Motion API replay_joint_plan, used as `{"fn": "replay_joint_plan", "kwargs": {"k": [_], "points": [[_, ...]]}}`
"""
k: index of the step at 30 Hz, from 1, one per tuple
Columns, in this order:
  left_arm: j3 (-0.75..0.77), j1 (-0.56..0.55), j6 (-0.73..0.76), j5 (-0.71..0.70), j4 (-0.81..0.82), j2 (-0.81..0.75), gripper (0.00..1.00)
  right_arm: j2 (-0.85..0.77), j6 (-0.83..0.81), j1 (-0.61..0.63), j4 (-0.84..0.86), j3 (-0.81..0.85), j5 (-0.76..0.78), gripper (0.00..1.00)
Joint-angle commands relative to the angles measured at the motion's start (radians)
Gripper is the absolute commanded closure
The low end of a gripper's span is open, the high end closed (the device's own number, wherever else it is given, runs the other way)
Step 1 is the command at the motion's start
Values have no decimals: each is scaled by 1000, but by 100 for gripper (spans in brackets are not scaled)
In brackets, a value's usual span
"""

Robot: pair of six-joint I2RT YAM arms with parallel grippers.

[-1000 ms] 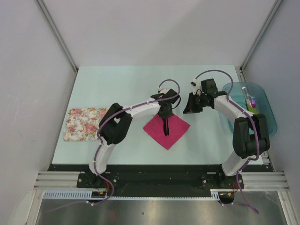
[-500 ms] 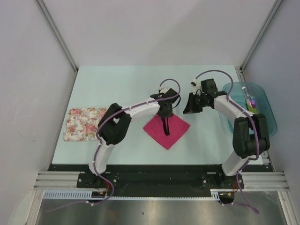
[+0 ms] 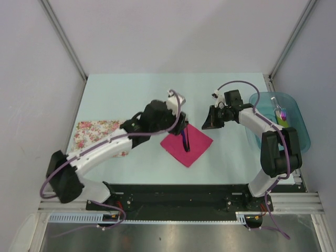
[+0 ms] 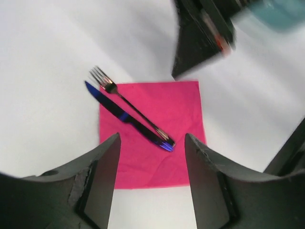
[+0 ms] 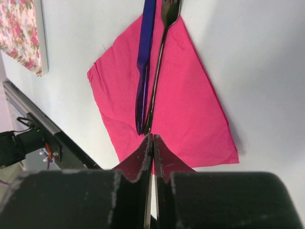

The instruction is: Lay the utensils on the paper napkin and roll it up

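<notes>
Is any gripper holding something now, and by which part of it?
Nothing is held. The left gripper is open above the napkin, where the fork and knife lie free. The right gripper is shut, empty, beside the napkin.

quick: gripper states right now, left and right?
Left gripper: open, holding nothing.
Right gripper: closed, holding nothing.
</notes>
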Motion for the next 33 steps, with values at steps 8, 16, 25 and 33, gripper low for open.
{"fn": "replay_joint_plan", "kwargs": {"k": [8,16,25,33], "points": [[-562,-369,771,57,365,-195,41,-20,6,-5,16,-42,-120,94],[-593,-441,879,20,554,-3,46,-19,-7,-11,-8,-36,-135,94],[-565,-447,867,-25,607,123,48,-9,-14,-20,-21,-30,-138,94],[-580,-429,881,-101,700,152,72,-9,-18,-20,-22,-38,-139,94]]}}
